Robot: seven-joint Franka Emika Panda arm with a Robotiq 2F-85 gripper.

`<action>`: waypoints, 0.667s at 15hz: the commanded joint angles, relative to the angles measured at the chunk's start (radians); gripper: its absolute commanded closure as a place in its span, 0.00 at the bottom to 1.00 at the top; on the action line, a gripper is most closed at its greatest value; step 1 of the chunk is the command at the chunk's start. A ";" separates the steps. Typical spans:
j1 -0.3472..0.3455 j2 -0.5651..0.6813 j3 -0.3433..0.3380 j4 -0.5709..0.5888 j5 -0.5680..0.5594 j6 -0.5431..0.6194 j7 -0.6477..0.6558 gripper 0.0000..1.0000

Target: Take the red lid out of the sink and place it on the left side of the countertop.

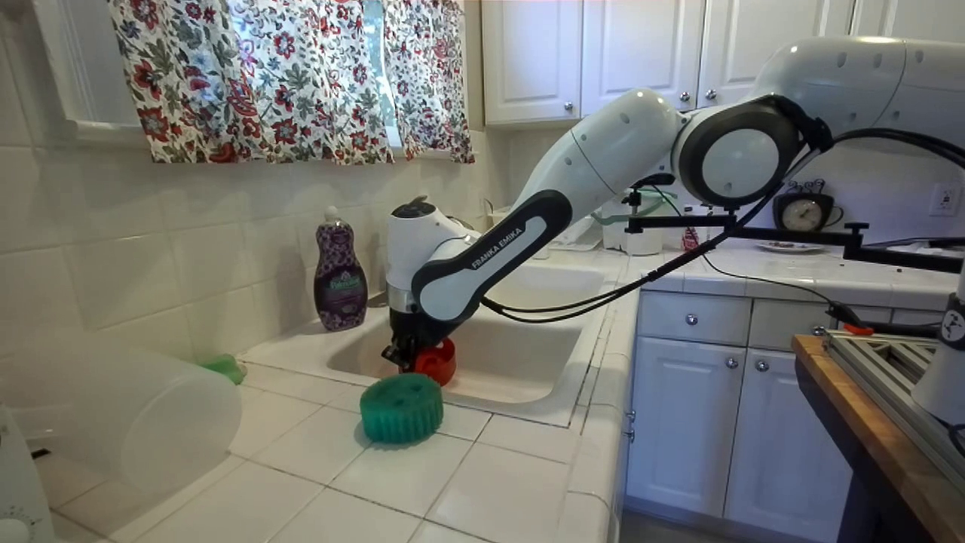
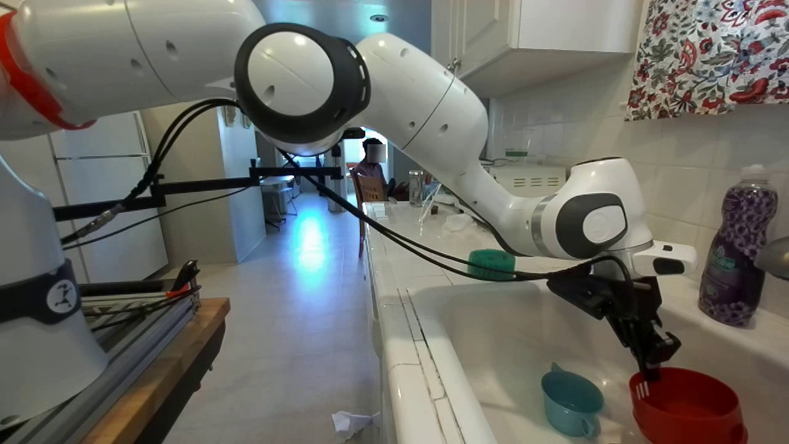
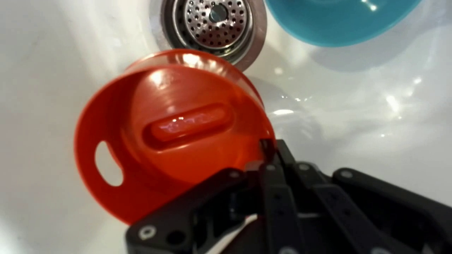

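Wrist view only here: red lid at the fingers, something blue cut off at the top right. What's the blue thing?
Observer: A handled blue cup; the handle shows in an exterior view.
Operator: Anything on the counter close to the basin?
Observer: Yes. In both exterior views a green ridged piece sits on the countertop, near the edge of the sink.
Operator: Anything tall by the sink?
Observer: A purple bottle stands upright between the basin and the tiled wall.
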 commanded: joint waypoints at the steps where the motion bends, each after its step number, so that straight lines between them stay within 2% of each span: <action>1: -0.010 -0.147 0.048 -0.236 0.011 0.121 -0.041 0.99; 6: -0.057 -0.273 0.130 -0.440 0.016 0.248 -0.070 0.99; 8: -0.039 -0.316 0.096 -0.522 0.050 0.276 -0.079 0.99; 9: -0.019 -0.220 0.069 -0.368 0.053 0.229 -0.051 0.97; 10: -0.021 -0.240 0.070 -0.405 0.055 0.243 -0.056 0.97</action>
